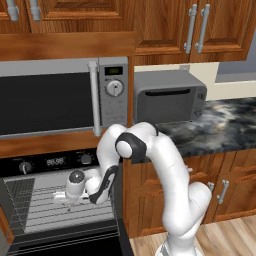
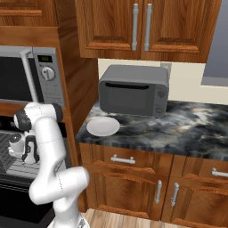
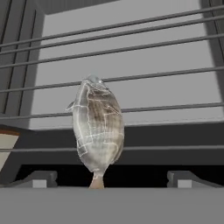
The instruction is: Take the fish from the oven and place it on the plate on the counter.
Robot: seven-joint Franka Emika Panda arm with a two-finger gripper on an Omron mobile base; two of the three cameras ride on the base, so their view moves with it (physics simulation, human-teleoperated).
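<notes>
Fingertips of the end effector [image 3: 107,179], spread wide apart, straddle the fish [image 3: 98,132] lying on the oven's [image 1: 30,165] wire rack [image 3: 144,74], apparently lined up for a pinch across its narrow body. Its long axis runs 12 to 6, tail at 6. At 3 o'clock, on the counter [image 2: 187,127], the plate [image 2: 103,126] waits.

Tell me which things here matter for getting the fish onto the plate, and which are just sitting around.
Part of the job: fish, oven wire rack, plate, counter, open gripper.
Just there: microwave, grey countertop appliance, wall cabinets.
</notes>
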